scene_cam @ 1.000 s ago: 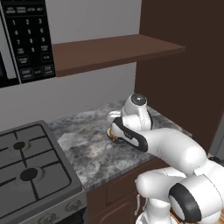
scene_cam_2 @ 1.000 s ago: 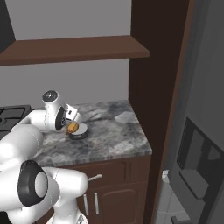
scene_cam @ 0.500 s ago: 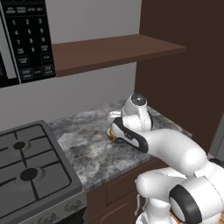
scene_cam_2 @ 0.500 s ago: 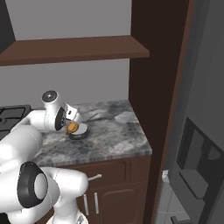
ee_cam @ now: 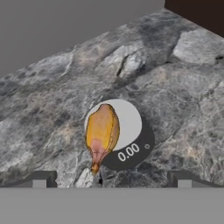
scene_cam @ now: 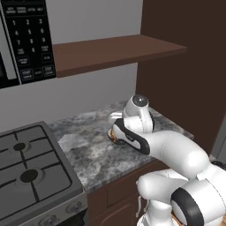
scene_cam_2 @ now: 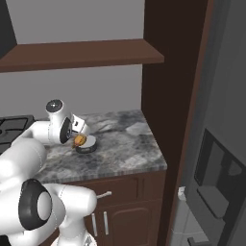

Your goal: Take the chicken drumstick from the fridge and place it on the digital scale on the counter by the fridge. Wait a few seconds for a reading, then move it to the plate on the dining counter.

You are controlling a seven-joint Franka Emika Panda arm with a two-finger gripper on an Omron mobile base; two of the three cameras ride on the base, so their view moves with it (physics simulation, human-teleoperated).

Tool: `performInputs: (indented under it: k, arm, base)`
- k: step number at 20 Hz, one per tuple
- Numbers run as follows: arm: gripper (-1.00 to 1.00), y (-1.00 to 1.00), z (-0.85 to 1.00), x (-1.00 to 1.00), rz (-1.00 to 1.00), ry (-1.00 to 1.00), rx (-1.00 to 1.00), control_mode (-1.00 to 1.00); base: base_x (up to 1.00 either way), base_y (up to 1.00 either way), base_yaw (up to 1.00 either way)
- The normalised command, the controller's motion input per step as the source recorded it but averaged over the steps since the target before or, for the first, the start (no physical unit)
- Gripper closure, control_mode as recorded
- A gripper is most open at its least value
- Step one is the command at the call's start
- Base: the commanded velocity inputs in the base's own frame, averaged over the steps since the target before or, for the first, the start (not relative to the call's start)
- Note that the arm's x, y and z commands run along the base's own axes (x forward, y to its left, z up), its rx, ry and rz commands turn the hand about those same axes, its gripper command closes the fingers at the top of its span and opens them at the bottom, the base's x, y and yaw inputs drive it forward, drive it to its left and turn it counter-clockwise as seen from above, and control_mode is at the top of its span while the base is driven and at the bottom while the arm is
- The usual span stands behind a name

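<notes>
The jaws stand apart and grasp nothing, the gripper (ee_cam: 109, 181) hovering low over the digital scale (ee_cam: 131, 151), its tips either side of the chicken drumstick (ee_cam: 102, 133). Across the last second the arm and the meat sit just as they did, so this looks like the wait for a reading; the display shows 0.00. The drumstick lies on the scale's pale round platter on the counter (scene_cam_2: 120, 144) by the fridge (scene_cam_2: 216, 144), long axis running toward the hand, narrow bone end nearest the tips and overhanging the rim, broad end away
</notes>
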Motion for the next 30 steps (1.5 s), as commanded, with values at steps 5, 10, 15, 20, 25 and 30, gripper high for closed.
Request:
performInputs:
  k: [5, 10, 15, 20, 25, 30]
  arm:
    - [-1.00, 0.00, 0.00, -0.02, 0.00, 0.00, 0.00, -1.00]
    - [-1.00, 0.00, 0.00, -0.01, 0.00, 0.00, 0.00, -1.00]
    - [-1.00, 0.00, 0.00, -0.01, 0.00, 0.00, 0.00, -1.00]
    - [-1.00, 0.00, 0.00, -0.01, 0.00, 0.00, 0.00, -1.00]
    - [-1.00, 0.00, 0.00, -0.02, 0.00, 0.00, 0.00, -1.00]
    - [-1.00, 0.00, 0.00, -0.05, 0.00, 0.00, 0.00, -1.00]
  base:
    - [0.00, 0.00, 0.00]
    - [0.00, 0.00, 0.00]
    - [0.00, 0.00, 0.00]
    - [0.00, 0.00, 0.00]
    - [0.00, 0.00, 0.00]
    - [0.00, 0.00, 0.00]
